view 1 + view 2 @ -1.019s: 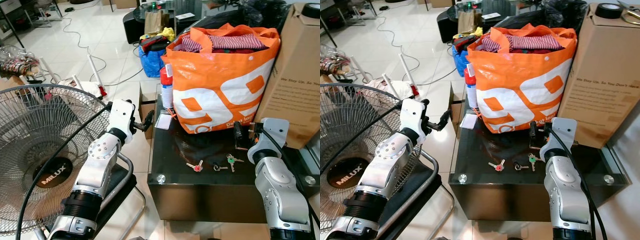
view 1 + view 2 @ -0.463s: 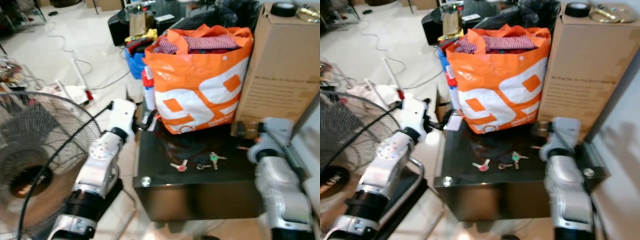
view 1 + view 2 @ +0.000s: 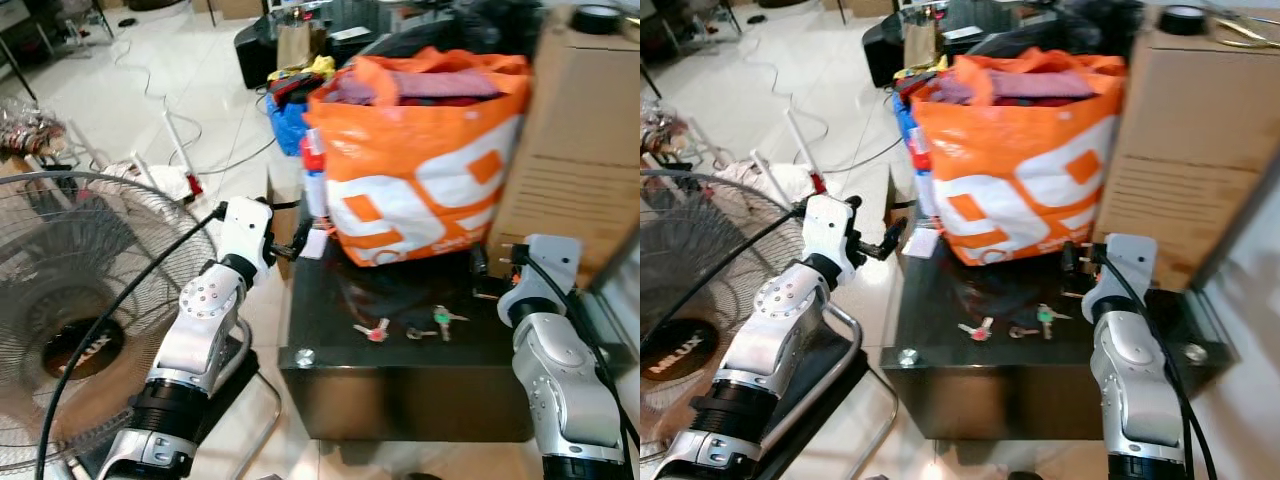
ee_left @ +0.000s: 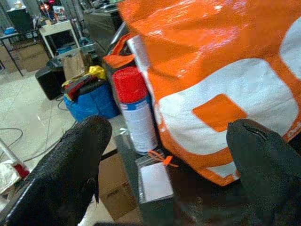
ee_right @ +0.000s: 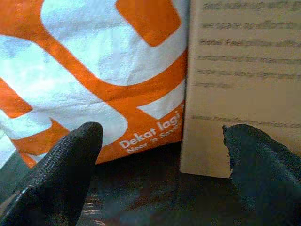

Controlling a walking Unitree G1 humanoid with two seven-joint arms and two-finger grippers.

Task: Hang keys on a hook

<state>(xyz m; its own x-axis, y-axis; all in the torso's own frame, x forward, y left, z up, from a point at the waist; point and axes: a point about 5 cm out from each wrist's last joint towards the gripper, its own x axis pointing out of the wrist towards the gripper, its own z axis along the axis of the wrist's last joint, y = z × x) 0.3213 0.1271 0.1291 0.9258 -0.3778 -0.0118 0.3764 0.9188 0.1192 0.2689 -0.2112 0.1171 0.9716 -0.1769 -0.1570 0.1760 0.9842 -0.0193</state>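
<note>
Cluttered living-room floor, pale tiles strewn with cables, and up close a low black glass tabletop [image 3: 330, 340] crowded along its far side. Far centre, a big orange-and-white woven plastic bag [image 3: 425, 165] stuffed with striped clothes, pushed against a tall brown cardboard box [image 3: 580, 150] on the right. Tucked at the bag's left, a red-capped white spray can [image 4: 136, 110] and a small clear card holder [image 4: 153, 181] lying flat near the tabletop's left edge.

Near the front edge, three loose keys: a red-headed key [image 3: 374, 331] on the left, a dark-headed key [image 3: 414, 331] in the middle, a green-headed key [image 3: 442, 320] on the right. Lying flat on the glass, close together, within reach of either arm, presumably dropped there for easy picking.

Left end effector [image 3: 290, 243] raised off the tabletop's left edge, fingers [image 4: 70, 165] spread wide, nothing between them, aimed at the can and bag. Right end effector [image 3: 480, 262] held low over the far right of the glass, just beyond the green-headed key, fingers [image 5: 61, 174] likewise apart and empty, facing the seam between bag and box.

Large grey wire-caged floor fan [image 3: 70, 310] standing at far left beside the left arm.

No hook to be made out anywhere. Judged stage: approach, pick-up not yet begun; right arm looks the better placed for the keys.
</note>
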